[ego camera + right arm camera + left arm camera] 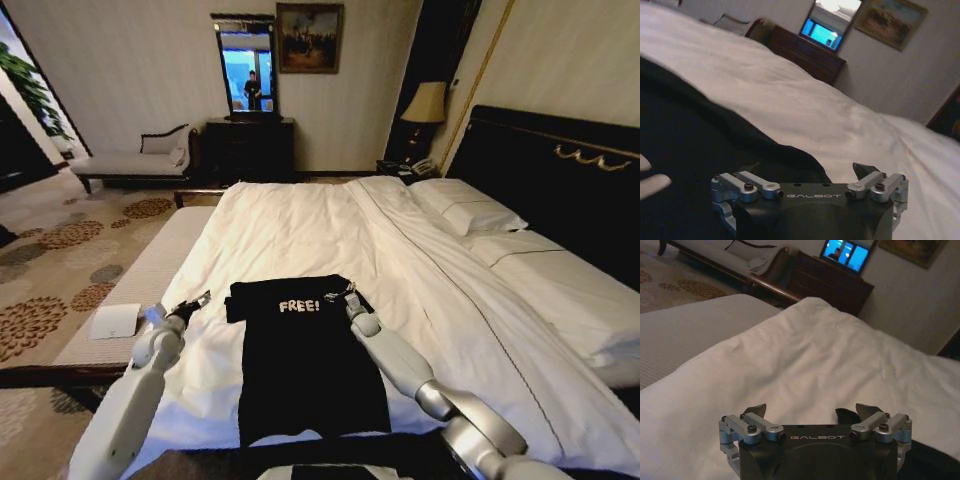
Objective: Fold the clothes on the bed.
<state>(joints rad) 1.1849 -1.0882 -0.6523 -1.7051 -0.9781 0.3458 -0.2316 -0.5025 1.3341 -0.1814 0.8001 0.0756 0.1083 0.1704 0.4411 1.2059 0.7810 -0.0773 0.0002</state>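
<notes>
The clothes are one black T-shirt [305, 365] with white "FREE!" lettering, lying flat on the near part of the bed [300, 225], its sleeves out at the sides. My left gripper [190, 303] hovers just off the shirt's upper left corner, open over white duvet [810, 412], with black cloth [940, 462] beside one finger. My right gripper [345, 293] is at the shirt's upper right corner, open [805, 170]. One of its fingers is over the black fabric [690, 150] and the other over the white sheet.
A pale bench [150, 265] runs along the bed's left side with a white card [115, 320] on it. Pillows [470, 210] and the dark headboard [560, 150] are on the right. A chaise [130, 160], dresser [250, 145] and lamp [425, 103] stand by the far wall.
</notes>
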